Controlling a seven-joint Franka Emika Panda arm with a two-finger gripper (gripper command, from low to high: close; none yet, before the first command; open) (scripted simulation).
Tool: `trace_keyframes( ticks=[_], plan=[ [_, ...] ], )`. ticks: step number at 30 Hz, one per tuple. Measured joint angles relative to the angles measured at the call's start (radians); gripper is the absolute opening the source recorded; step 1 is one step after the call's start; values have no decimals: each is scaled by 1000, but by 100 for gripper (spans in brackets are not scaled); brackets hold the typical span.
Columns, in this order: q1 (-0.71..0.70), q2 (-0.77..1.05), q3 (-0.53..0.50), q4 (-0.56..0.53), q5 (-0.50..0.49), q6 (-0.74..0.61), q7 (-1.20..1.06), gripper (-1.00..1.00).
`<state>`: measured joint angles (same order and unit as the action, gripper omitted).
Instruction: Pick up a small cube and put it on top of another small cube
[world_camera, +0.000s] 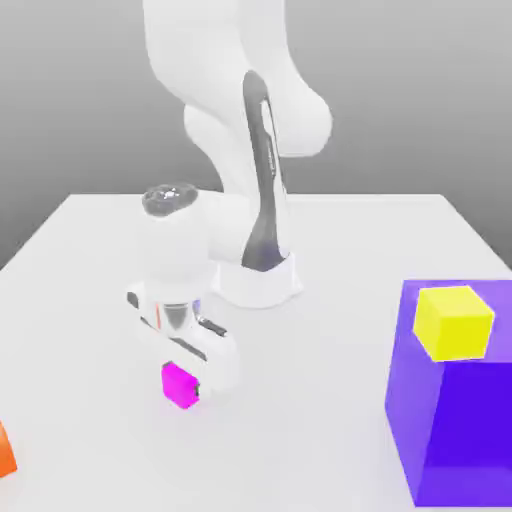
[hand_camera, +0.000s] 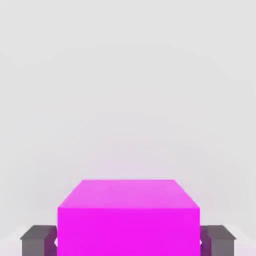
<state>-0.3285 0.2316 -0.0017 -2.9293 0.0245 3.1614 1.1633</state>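
Note:
The small magenta-pink cube (world_camera: 179, 385) rests low on the white table (world_camera: 90, 260), toward the exterior view's left front. My gripper (world_camera: 192, 388) has come straight down over it, with the white hand right above. In the hand view the same cube (hand_camera: 128, 220) sits between the two dark grey fingertips (hand_camera: 38, 240), one pressed against each side face. The gripper (hand_camera: 128, 241) is shut on the cube. I cannot tell whether the cube still touches the table.
A large purple block (world_camera: 450, 430) stands at the exterior view's right front with a yellow cube (world_camera: 453, 320) on top of it. An orange cube (world_camera: 5, 450) is cut off by the left edge. The arm's base (world_camera: 260, 280) stands behind the gripper.

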Motion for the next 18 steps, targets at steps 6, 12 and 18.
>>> trace_keyframes(
  ticks=[6,12,18],
  plan=[
    [5,-83,-8,-15,-11,-68,8,-100],
    [11,-281,-4,-45,-32,-234,7,-100],
    [127,-254,39,124,-132,-370,-222,-100]
  ],
)
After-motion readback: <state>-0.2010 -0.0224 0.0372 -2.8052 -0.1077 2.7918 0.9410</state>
